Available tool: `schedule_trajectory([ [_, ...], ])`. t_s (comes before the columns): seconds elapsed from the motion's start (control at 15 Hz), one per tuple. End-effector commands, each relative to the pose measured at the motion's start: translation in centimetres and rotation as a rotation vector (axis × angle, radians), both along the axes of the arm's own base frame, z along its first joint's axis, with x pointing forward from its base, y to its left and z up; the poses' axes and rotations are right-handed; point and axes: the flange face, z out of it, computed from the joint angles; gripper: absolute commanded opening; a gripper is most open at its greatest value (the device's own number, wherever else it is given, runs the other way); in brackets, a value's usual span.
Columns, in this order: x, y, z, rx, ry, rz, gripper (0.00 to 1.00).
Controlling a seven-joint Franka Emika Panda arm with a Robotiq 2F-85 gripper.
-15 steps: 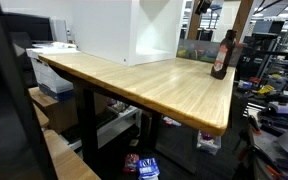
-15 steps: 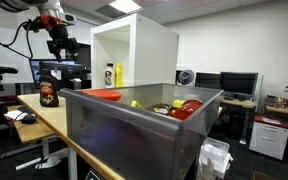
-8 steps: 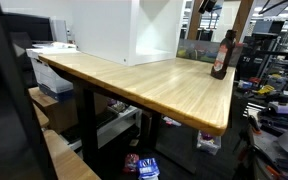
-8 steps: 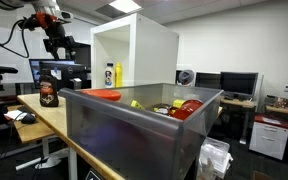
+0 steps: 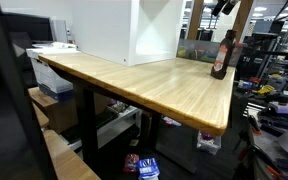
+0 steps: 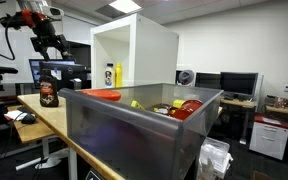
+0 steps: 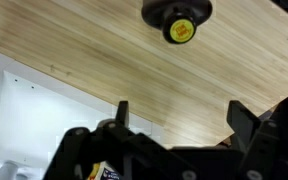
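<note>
Wrist view, gripper [image 7: 179,108] spread wide and empty, high over the wooden table [image 7: 94,50] — dark bottle [image 7: 177,14] standing below, white cabinet [image 6: 134,50] near, grey bin [image 6: 124,130] well apart.

A wooden table [image 5: 154,85] bears a dark bottle [image 5: 222,55] and white cabinet [image 5: 114,28].

The claw [image 5: 224,6] is cut off by the top edge. The gray bin [image 6: 134,130] hides most things inside behind its wall.
</note>
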Motion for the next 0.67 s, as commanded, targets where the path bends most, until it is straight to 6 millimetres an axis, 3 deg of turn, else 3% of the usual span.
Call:
schedule_trajectory([
  [0.0,-2.0,-0.6,-1.4,0.029,-0.005,0.066,1.00],
  [0.6,-3.9,-1.1,-4.0,0.000,0.042,0.090,1.00],
])
